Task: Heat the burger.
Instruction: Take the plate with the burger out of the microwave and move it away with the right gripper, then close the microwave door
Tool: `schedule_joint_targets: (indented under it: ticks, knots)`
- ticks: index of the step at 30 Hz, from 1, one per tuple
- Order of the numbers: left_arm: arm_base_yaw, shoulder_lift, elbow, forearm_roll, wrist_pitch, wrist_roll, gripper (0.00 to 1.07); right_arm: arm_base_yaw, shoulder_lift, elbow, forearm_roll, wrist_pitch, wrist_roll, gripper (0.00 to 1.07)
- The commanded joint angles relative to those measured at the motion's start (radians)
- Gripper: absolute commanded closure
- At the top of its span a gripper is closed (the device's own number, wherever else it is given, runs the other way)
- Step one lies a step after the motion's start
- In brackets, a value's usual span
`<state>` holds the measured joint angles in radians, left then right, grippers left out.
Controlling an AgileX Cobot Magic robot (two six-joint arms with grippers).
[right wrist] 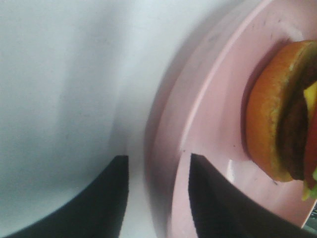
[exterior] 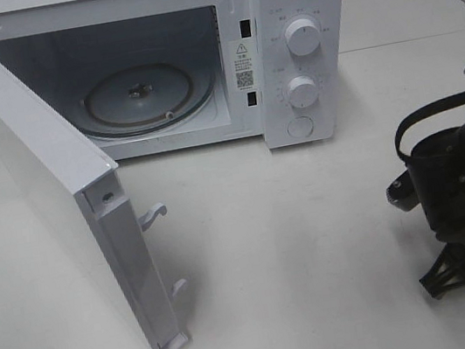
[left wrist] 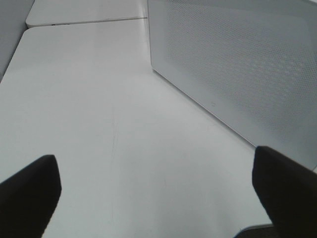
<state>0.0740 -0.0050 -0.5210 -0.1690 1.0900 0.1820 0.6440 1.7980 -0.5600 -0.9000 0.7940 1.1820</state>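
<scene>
Right gripper at the pink plate rim, microwave door standing open.
Burger is sitting on the plate; right fingers are straddling the rim, jaws parted, not visibly clamping. Left gripper is hovering wide open over the table, holding nothing.

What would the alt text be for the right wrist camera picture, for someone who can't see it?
Close-up of a round pink plate with its rim between the two dark fingers of the right gripper, jaws partly apart. A burger with an orange-brown bun, dark patty and yellow cheese sits on the plate, cut off by the frame edge, and a white tabletop lies beyond the plate.
</scene>
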Motion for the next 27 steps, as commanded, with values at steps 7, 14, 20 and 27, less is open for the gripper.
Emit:
schedule_joint_targets:
  ticks: [7,14,20,27]
  knots:
    - [0.003,-0.019,0.002,-0.007,-0.015,-0.006,0.09,-0.001,-0.237,-0.004,0.145,0.007,-0.166,0.54]
    - [0.003,-0.019,0.002,-0.007,-0.015,-0.006,0.09,-0.001,-0.516,-0.004,0.437,-0.037,-0.580,0.42]
    - [0.003,-0.019,0.002,-0.007,-0.015,-0.006,0.09,-0.001,-0.632,-0.004,0.570,-0.035,-0.766,0.29]
    - [0.003,-0.019,0.002,-0.007,-0.015,-0.006,0.09,-0.001,-0.816,-0.004,0.636,0.054,-0.891,0.24]
